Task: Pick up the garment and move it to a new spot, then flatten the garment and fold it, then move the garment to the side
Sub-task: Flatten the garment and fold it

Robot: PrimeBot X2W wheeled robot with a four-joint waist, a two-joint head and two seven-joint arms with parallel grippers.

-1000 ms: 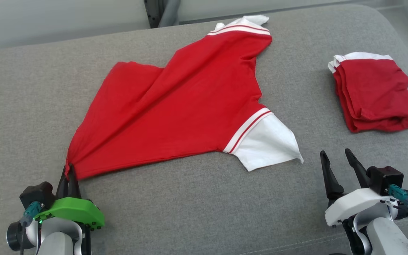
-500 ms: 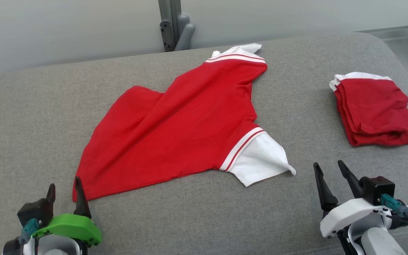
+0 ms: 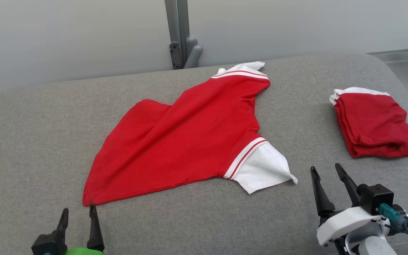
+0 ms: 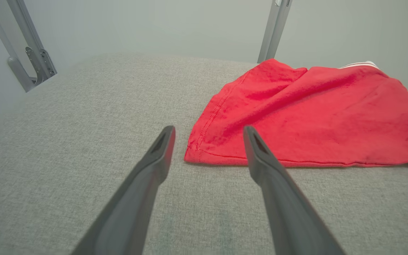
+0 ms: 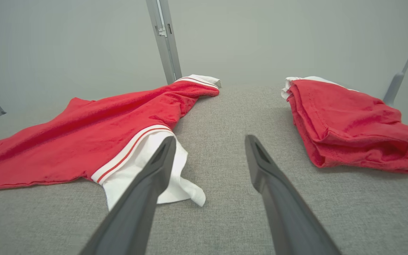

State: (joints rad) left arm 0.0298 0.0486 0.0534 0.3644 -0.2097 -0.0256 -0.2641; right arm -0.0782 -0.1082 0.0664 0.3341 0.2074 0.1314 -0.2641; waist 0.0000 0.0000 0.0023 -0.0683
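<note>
A red garment [image 3: 186,138] with white striped sleeves lies spread and creased on the grey padded surface [image 3: 30,134]. Its near hem corner [image 4: 198,156] sits just beyond my left gripper [image 3: 78,211], which is open and empty at the bottom left. In the left wrist view the left gripper [image 4: 208,132] frames that corner without touching it. My right gripper [image 3: 325,169] is open at the lower right, just right of the white sleeve [image 3: 262,170]. In the right wrist view the right gripper [image 5: 209,141] has the sleeve [image 5: 147,163] beside its left finger.
A second red garment [image 3: 375,124], folded, rests at the right side of the surface; it also lies at the right in the right wrist view [image 5: 349,124]. A grey metal post [image 3: 179,33] stands behind the far edge against a pale wall.
My left gripper let go of the garment's hem corner, opened and drew back toward me. The garment settled flat. The camera tilted, shifting the whole picture down.
</note>
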